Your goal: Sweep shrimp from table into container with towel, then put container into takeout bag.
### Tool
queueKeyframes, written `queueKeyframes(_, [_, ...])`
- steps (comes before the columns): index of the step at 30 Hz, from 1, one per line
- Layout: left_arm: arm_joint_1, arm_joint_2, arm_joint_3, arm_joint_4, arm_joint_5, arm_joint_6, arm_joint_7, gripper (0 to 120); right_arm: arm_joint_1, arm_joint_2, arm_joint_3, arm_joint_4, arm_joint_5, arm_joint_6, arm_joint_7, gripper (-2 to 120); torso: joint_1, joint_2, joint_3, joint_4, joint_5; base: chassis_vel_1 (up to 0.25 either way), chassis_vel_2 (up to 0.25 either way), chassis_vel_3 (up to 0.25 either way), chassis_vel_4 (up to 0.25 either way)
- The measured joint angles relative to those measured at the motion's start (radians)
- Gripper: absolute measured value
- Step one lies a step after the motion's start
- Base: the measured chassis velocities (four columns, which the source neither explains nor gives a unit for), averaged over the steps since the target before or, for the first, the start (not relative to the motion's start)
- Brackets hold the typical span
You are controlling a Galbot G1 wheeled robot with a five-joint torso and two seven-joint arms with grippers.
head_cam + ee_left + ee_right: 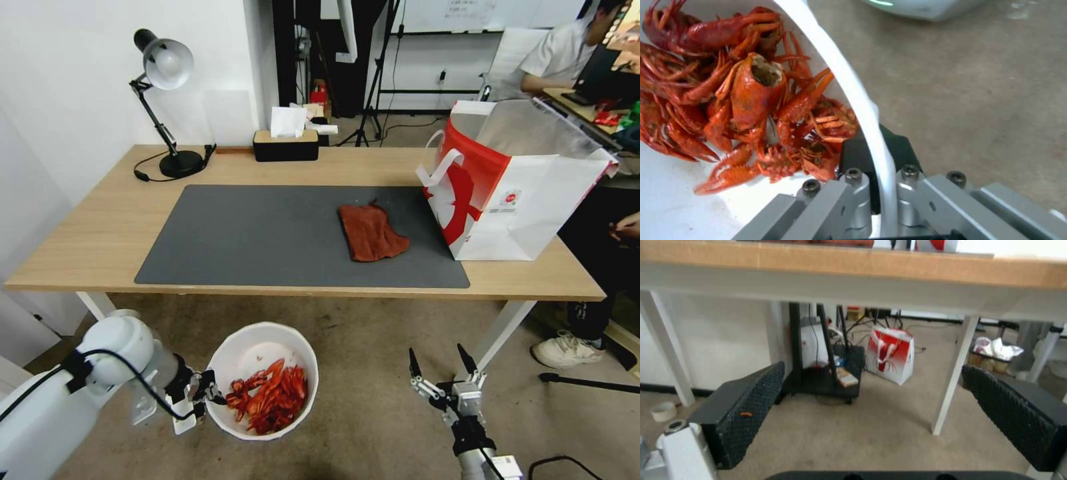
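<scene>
Wooden desk [87, 240] up against a white wall, dark grey mat [267, 233] spread across the middle, beige carpet underneath.

Left gripper [203, 393] down below the desk's front edge, clamped on the rim of the container [250, 343], one finger inside the wall and one outside, clear as day in the left wrist view. Container [666, 213] held out over the carpet, not on the desk. Shrimp [270, 400] piled inside it, bunched together, all bright red-orange claws and legs [751, 96].

Right gripper [440, 367] hanging low too, off on the robot's right, fingers spread wide with nothing between them. Right wrist view looking under the tabletop at the white desk legs and the carpet.

Further out, up on the mat: towel [370, 232], rust-red and rumpled, lying flat toward the right end. Just beside it, takeout bag [527, 200] standing upright at the desk's right end, mouth open, foil lining showing. Back edge: black desk lamp [163, 100] at the left, tissue box [287, 143] near the middle.
</scene>
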Motion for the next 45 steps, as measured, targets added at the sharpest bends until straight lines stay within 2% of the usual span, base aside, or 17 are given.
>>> queueKeyframes(6, [0.102,0.058,-0.18,-0.213,-0.121,0.085,-0.001,0,-0.003,0.002,-0.004,0.0,-0.003,0.0,0.0,100,0.0,0.0,0.0,0.0002,-0.0001,0.0,0.0,0.0,0.0])
queueKeyframes(8, [0.082,0.089,-0.225,-0.27,-0.194,0.146,-0.005,0,-0.002,0.004,-0.005,0.003,-0.009,0.0,0.0,100,0.0,0.0,0.0,0.0003,0.0002,0.0,0.0,0.0,0.0])
queueKeyframes(12, [0.002,0.125,-0.221,-0.26,-0.299,0.2,-0.019,0,-0.003,0.011,-0.007,0.006,-0.015,0.0,0.0,100,0.0,0.0,0.0,-0.0001,0.0001,0.0,0.0,0.0,0.0])
queueKeyframes(14, [-0.115,0.159,-0.154,-0.188,-0.386,0.24,-0.034,0,-0.007,0.02,-0.008,0.013,-0.022,0.0,0.0,100,0.0,0.0,0.0,-0.0002,-0.0001,0.0,0.0,0.0,0.0])
queueKeyframes(15, [-0.115,0.159,-0.154,-0.188,-0.386,0.24,-0.034,0,-0.007,0.02,-0.008,0.013,-0.022,0.0,0.0,100,0.0,0.0,0.0,-0.0002,-0.0001,0.0,0.0,0.0,0.0])
queueKeyframes(17, [-0.251,0.181,-0.059,-0.081,-0.452,0.274,-0.039,0,-0.011,0.027,-0.013,0.018,-0.028,0.0,0.0,100,0.0,0.0,0.0,-0.0009,-0.0006,0.0,0.0,0.0,0.0])
queueKeyframes(20, [-0.321,0.196,-0.017,-0.008,-0.501,0.301,-0.042,0,0.0,0.019,-0.038,0.023,-0.014,0.0,0.0,100,0.0,0.0,0.0,0.0004,0.0003,0.0,0.0,0.0,0.0])
queueKeyframes(24, [-0.458,0.199,0.088,0.061,-0.521,0.32,-0.045,0,-0.004,0.017,-0.044,0.03,-0.009,0.0,0.0,100,0.0,0.0,0.0,0.001,-0.0009,0.0,0.0,0.0,0.0])
queueKeyframes(26, [-0.627,0.182,0.206,0.123,-0.523,0.324,-0.045,0,-0.009,0.022,-0.042,0.03,-0.015,0.0,0.0,100,0.0,0.0,0.0,-0.0003,0.0,0.0,0.0,0.0,0.0])
queueKeyframes(27, [-0.627,0.182,0.206,0.123,-0.523,0.324,-0.045,0,-0.009,0.022,-0.042,0.03,-0.015,0.0,0.0,100,0.0,0.0,0.0,-0.0003,0.0,0.0,0.0,0.0,0.0])
queueKeyframes(30, [-0.892,0.115,0.402,0.232,-0.528,0.326,-0.045,0,-0.003,0.035,-0.042,0.025,-0.031,0.0,-0.001,100,0.0,0.0,0.0,-0.0002,0.0003,0.0,0.0,0.0,0.0])
queueKeyframes(31, [-0.961,0.092,0.462,0.266,-0.528,0.328,-0.045,0,-0.003,0.041,-0.041,0.023,-0.037,0.0,-0.003,100,0.0,0.0,0.0,-0.0001,0.0001,0.0,0.0,0.0,0.0])
queueKeyframes(32, [-0.961,0.092,0.462,0.266,-0.528,0.328,-0.045,0,-0.003,0.041,-0.041,0.023,-0.037,0.0,-0.003,100,0.0,0.0,0.0,-0.0001,0.0001,0.0,0.0,0.0,0.0])
queueKeyframes(33, [-1.049,0.054,0.538,0.321,-0.528,0.332,-0.044,0,-0.004,0.05,-0.04,0.021,-0.046,0.0,-0.006,100,0.0,0.0,0.0,-0.0008,0.0001,0.0,0.0,0.0,0.0])
queueKeyframes(40, [-1.234,-0.068,0.672,0.484,-0.522,0.331,-0.037,0,-0.007,0.063,-0.034,0.018,-0.06,0.0,-0.012,100,0.0,0.0,0.0,0.0003,-0.0002,0.0,0.0,0.0,0.0])
queueKeyframes(43, [-1.343,-0.183,0.738,0.591,-0.514,0.321,-0.035,0,-0.005,0.068,-0.032,0.01,-0.062,0.0,-0.02,100,0.0,0.0,0.0,0.0006,0.0005,0.0,0.0,0.0,0.0])
queueKeyframes(45, [-1.363,-0.21,0.75,0.614,-0.513,0.318,-0.035,0,-0.003,0.069,-0.032,0.008,-0.062,0.0,-0.021,100,0.0,0.0,0.0,0.0002,0.0001,0.0,0.0,0.0,0.0])
